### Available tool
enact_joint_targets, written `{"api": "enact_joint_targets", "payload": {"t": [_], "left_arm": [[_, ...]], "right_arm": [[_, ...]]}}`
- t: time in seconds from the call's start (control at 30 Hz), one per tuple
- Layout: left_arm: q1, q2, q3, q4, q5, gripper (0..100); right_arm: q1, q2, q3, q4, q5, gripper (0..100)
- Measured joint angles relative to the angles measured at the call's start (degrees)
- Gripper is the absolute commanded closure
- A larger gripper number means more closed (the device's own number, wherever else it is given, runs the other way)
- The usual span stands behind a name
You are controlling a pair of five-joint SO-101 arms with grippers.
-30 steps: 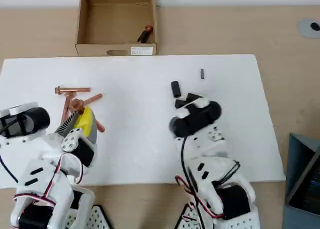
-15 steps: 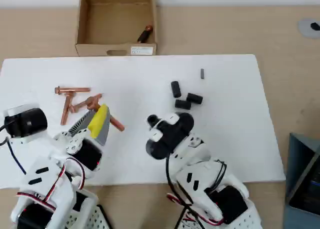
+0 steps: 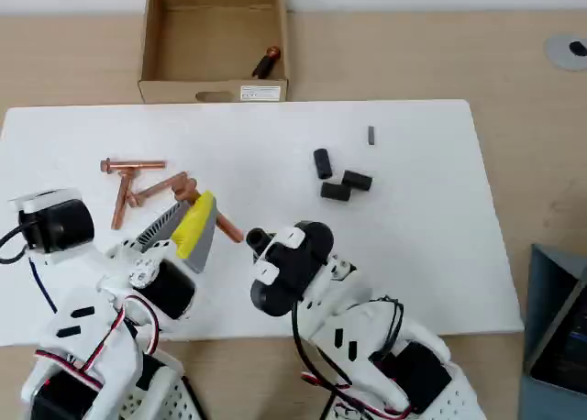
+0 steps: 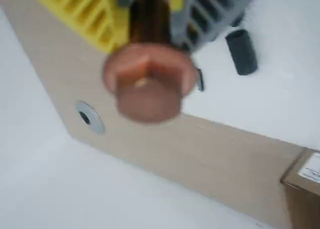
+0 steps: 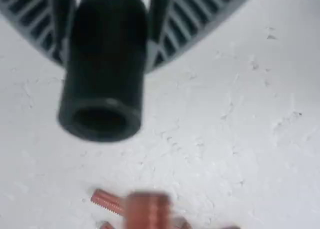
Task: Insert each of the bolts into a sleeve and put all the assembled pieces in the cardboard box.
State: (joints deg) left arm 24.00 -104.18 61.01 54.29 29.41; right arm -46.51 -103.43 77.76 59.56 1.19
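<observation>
High view, left gripper (image 3: 196, 211) clamped on a copper bolt (image 3: 228, 229) — right gripper (image 5: 107, 29) clamping a black sleeve (image 5: 102, 84), bolt's end near the sleeve, not touching.

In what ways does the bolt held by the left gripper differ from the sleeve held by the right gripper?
The bolt is copper-coloured; the sleeve is black. The bolt is long and thin with a wide head; the sleeve is short and thick. The bolt looks solid; the sleeve is a tube with an open end. Both are clamped, in the left gripper and the right gripper, over the white mat.
</observation>
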Motion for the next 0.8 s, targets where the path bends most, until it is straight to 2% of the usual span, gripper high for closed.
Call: {"api": "enact_joint_targets", "payload": {"t": [0.17, 0.53, 0.8], "left_arm": [[1.93, 0.0, 2.2, 0.0, 0.0, 100], [2.9, 0.0, 3.52, -0.09, 0.0, 100], [2.99, -0.18, 7.03, -5.45, -0.18, 100]], "right_arm": [[0.0, 0.0, 0.0, 0.0, 2.55, 98.9], [0.0, 0.0, 0.0, 0.0, 3.08, 98.9], [-2.55, 0.0, 0.0, 0.0, 3.08, 98.9]]}}
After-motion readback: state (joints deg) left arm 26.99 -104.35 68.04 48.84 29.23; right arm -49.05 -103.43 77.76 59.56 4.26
